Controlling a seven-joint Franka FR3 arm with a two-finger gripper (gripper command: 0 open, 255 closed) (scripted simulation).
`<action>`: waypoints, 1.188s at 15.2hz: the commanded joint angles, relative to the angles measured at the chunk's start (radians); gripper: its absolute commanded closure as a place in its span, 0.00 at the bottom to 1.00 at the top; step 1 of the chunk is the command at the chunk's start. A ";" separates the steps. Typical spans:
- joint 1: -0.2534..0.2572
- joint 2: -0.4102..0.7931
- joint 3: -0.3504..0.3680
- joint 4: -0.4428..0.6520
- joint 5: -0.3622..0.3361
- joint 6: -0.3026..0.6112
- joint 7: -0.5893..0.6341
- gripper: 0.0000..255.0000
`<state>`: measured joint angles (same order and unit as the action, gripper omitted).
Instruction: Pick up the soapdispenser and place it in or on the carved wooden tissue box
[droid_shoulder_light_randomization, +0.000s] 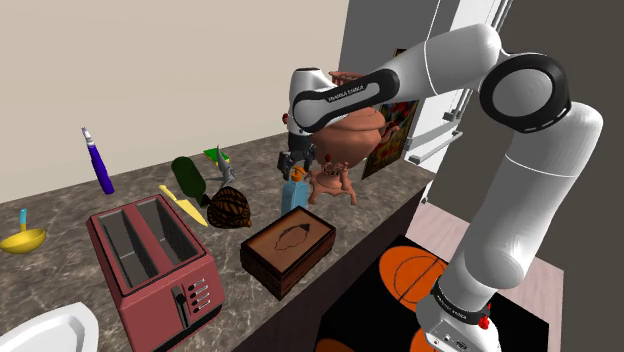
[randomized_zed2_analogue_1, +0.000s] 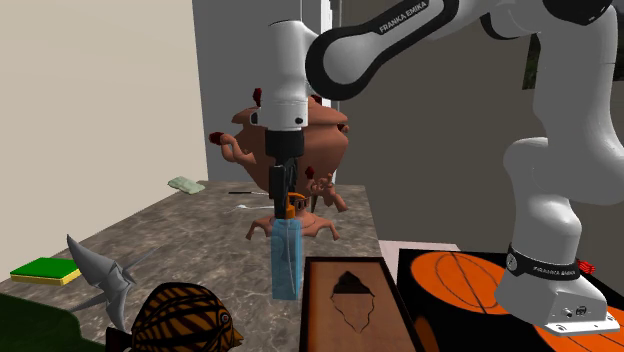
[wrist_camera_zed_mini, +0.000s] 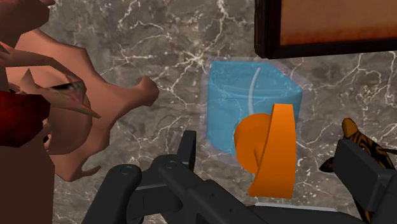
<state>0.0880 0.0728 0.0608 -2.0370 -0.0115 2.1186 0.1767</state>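
Hand (randomized_zed2_analogue_1: 281, 190) open, pointing straight down, fingers (wrist_camera_zed_mini: 186, 147) spread over orange pump (randomized_zed2_analogue_1: 289, 208) of blue soap dispenser (randomized_zed2_analogue_1: 285, 258)

Shoulder view: high, beside the arm (droid_shoulder_light_randomization: 520, 200), facing down across the marble counter (droid_shoulder_light_randomization: 60, 205) toward the wall. Second exterior view: low, close, sighting along that counter. Wrist view: straight down, very near; all three share the blue soap dispenser (droid_shoulder_light_randomization: 294, 192) (randomized_zed2_analogue_1: 285, 258) (wrist_camera_zed_mini: 251, 105) and wooden tissue box (droid_shoulder_light_randomization: 288, 245) (randomized_zed2_analogue_1: 350, 310) (wrist_camera_zed_mini: 324, 25)
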 joint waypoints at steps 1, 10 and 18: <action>0.000 0.001 0.000 -0.002 0.000 0.003 -0.001 0.00; 0.000 0.001 0.000 -0.002 0.000 0.003 -0.001 1.00; -0.001 -0.010 0.000 0.013 0.001 -0.023 -0.001 1.00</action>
<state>0.0870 0.0665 0.0600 -2.0307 -0.0110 2.1063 0.1746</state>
